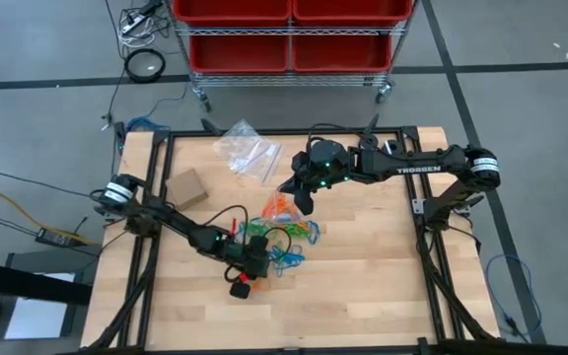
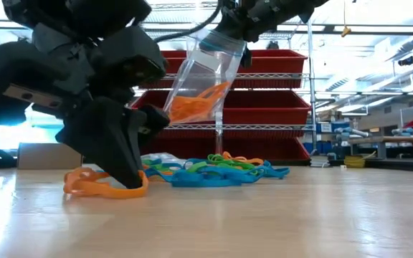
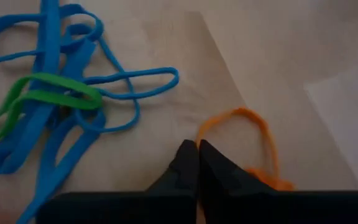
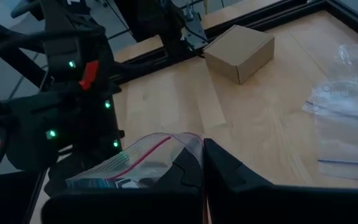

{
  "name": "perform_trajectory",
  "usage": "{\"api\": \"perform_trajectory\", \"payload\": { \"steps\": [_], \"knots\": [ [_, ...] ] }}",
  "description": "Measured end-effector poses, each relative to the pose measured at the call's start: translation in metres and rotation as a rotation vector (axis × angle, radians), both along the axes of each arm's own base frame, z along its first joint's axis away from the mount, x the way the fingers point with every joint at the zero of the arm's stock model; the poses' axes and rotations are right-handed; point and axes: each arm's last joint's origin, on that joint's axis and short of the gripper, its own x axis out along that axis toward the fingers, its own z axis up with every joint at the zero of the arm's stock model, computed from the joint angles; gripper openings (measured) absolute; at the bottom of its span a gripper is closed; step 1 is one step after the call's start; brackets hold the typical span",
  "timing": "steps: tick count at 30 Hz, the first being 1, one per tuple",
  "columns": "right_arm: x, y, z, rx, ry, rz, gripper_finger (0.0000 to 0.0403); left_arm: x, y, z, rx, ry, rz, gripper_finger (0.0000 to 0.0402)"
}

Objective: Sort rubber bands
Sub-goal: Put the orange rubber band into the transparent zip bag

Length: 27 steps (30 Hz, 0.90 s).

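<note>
Left end effector (image 3: 197,158) pinching orange rubber band (image 3: 260,134) on worktop (image 1: 383,286); right end effector (image 4: 202,163) clamping clear bag (image 2: 203,79) above pile.

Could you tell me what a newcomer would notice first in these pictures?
Probably the bright tangle of blue, green and orange rubber bands at the table's middle. Above it the right gripper holds up a clear bag with orange bands inside. The left gripper is down at the pile's near edge, shut beside an orange band.
</note>
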Motion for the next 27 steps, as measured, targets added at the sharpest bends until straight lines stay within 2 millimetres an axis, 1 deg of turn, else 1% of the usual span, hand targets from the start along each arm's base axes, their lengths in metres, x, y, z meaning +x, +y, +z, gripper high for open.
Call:
{"api": "perform_trajectory", "payload": {
  "steps": [2, 4, 6, 10, 12, 14, 17, 20, 25, 27],
  "knots": [
    [0.000, 0.000, 0.000, -0.004, 0.001, 0.002, 0.0000, -0.002, 0.002, 0.007, 0.025, -0.014, -0.001, 0.0005],
    [0.000, 0.000, 0.000, -0.005, 0.003, 0.003, 0.0000, -0.004, 0.003, 0.020, 0.029, -0.058, 0.006, 0.0004],
    [0.000, 0.000, 0.000, -0.005, 0.002, 0.003, 0.0000, -0.006, 0.004, 0.041, 0.022, -0.136, 0.011, 0.0003],
    [0.000, 0.000, 0.000, -0.007, 0.001, 0.003, 0.0000, -0.012, 0.006, 0.087, -0.036, -0.346, 0.001, 0.0002],
    [0.000, 0.000, 0.000, -0.007, 0.001, 0.003, 0.0000, -0.019, 0.008, 0.105, -0.056, -0.412, -0.005, 0.0002],
    [0.000, 0.000, 0.000, -0.007, 0.001, 0.004, 0.0000, -0.025, 0.010, 0.117, -0.052, -0.451, 0.004, 0.0002],
    [0.000, 0.000, 0.000, -0.007, 0.001, 0.004, 0.0000, -0.035, 0.012, 0.132, 0.041, -0.521, 0.019, 0.0001],
    [0.000, 0.000, 0.000, -0.005, 0.000, -0.004, 0.0000, -0.039, 0.016, 0.147, 0.169, -0.598, 0.083, 0.0001],
    [0.001, 0.001, -0.002, 0.039, 0.012, -0.041, 0.0000, -0.031, 0.023, 0.173, 0.400, -0.672, 0.111, 0.0001],
    [0.001, 0.002, -0.002, 0.058, 0.015, -0.052, 0.0000, -0.027, 0.026, 0.180, 0.499, -0.671, 0.126, 0.0001]
  ]
}}
